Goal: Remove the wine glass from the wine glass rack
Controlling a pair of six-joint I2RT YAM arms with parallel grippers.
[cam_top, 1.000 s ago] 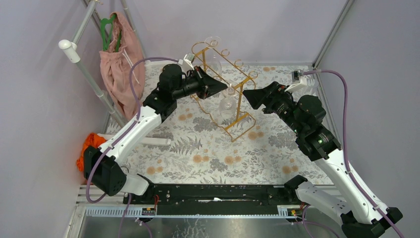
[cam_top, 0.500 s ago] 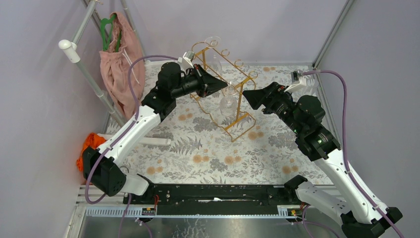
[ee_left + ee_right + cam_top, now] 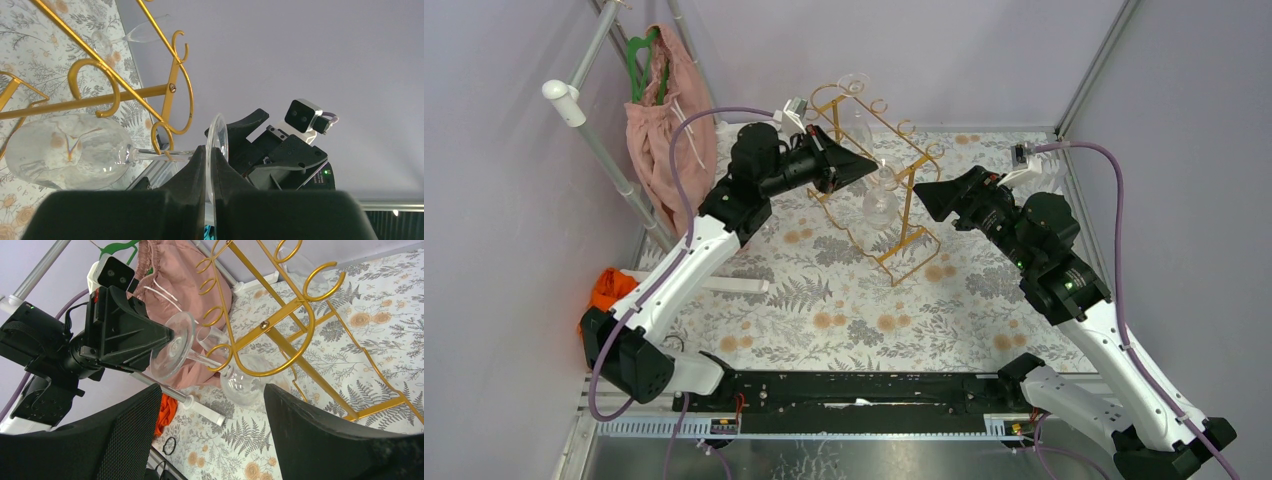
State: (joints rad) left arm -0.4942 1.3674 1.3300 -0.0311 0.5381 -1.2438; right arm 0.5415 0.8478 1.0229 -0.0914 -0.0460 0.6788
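The gold wire wine glass rack (image 3: 911, 160) stands at the back middle of the floral table. A clear wine glass (image 3: 879, 203) hangs tilted from it, bowl down. Its stem (image 3: 150, 155) lies in a curled loop (image 3: 161, 141). My left gripper (image 3: 873, 161) is shut on the glass's round foot (image 3: 218, 142), which stands edge-on between the black fingers (image 3: 197, 167). My right gripper (image 3: 921, 196) hovers open just right of the rack and touches nothing. In the right wrist view the wine glass's bowl (image 3: 240, 384) shows between the wide fingers (image 3: 127, 432), beyond them.
A second glass (image 3: 856, 122) hangs at the rack's far end. A pink cloth (image 3: 659, 135) drapes a white clothes stand (image 3: 599, 150) at the back left. Orange cloth (image 3: 602, 297) lies at the left edge. A black ring (image 3: 170, 445) rests on the table.
My left gripper has moved up slightly with the glass foot in it, and the bowl has risen slightly. The right arm has stayed still.
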